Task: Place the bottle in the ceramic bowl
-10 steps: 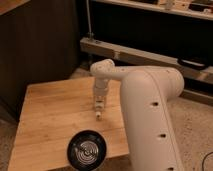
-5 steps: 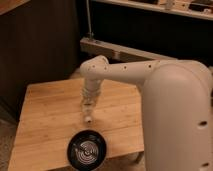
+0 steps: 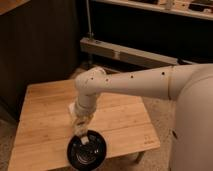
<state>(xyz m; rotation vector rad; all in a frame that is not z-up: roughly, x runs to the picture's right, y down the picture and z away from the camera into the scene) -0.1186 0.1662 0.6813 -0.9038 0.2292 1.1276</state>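
The ceramic bowl (image 3: 89, 153) is round, glossy and black, and sits on the wooden table (image 3: 45, 107) near its front edge. My gripper (image 3: 81, 131) points down above the bowl's back rim, at the end of the white arm (image 3: 130, 80) that reaches in from the right. It is shut on the small white bottle (image 3: 84, 139). The bottle's lower end hangs over the bowl's inside, close to the rim. The upper part of the bottle is hidden by the gripper.
A metal beam (image 3: 125, 52) and dark shelving stand behind the table. The robot's large white body (image 3: 192, 125) fills the right side. A speckled floor (image 3: 157, 107) shows to the right of the table, and the table's front edge runs close to the bowl.
The gripper has carried the bottle from the middle of the table toward the front left and lifted it above the bowl's back rim. The bowl has not moved.
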